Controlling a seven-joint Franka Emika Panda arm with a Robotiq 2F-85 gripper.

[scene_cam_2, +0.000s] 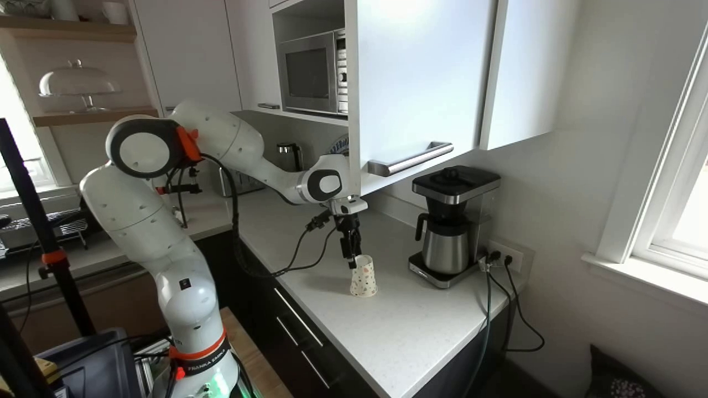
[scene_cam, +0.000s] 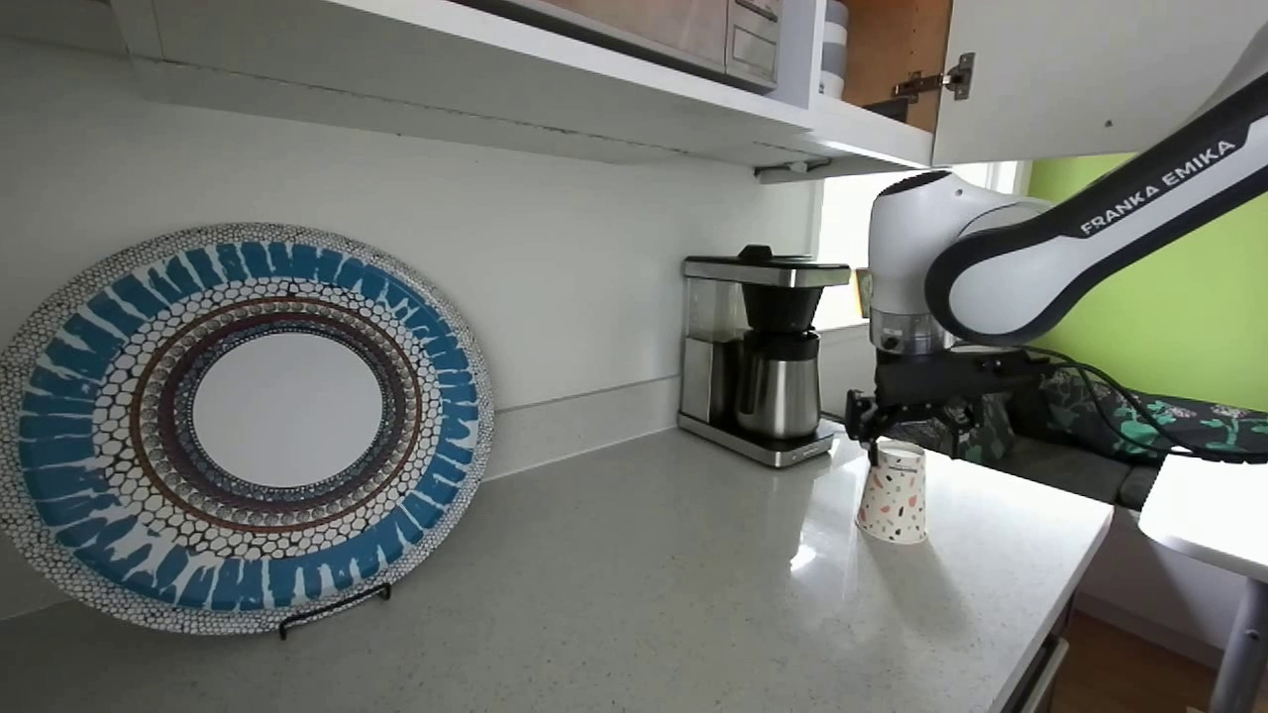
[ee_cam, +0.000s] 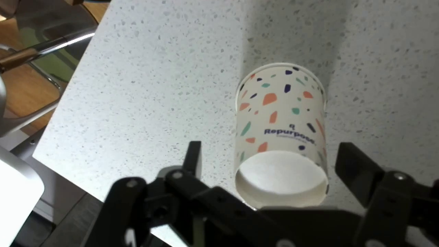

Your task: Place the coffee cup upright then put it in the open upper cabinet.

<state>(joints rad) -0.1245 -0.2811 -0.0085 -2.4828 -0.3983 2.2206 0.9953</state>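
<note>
My claw (ee_cam: 270,154): unclenched, jaws standing wide either side of the coffee cup (ee_cam: 280,125).
Cup: inverted, on the counter (scene_cam: 634,584).
Obstruction near cup: coffee maker (scene_cam: 761,352).
Overhead: upper cabinet (scene_cam: 906,45), door (scene_cam: 1065,84) standing open.
Farther along: patterned plate (scene_cam: 287,408).

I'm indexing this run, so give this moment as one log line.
coffee cup: upside down on counter; end effector: open near cup's base, nothing gripped; upper cabinet: open; remaining: upright cup, put in cabinet

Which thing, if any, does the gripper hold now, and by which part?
Nothing is held. In the wrist view, the gripper stands open, with a visible gap on each side of the cup, which rests on the counter.
</note>
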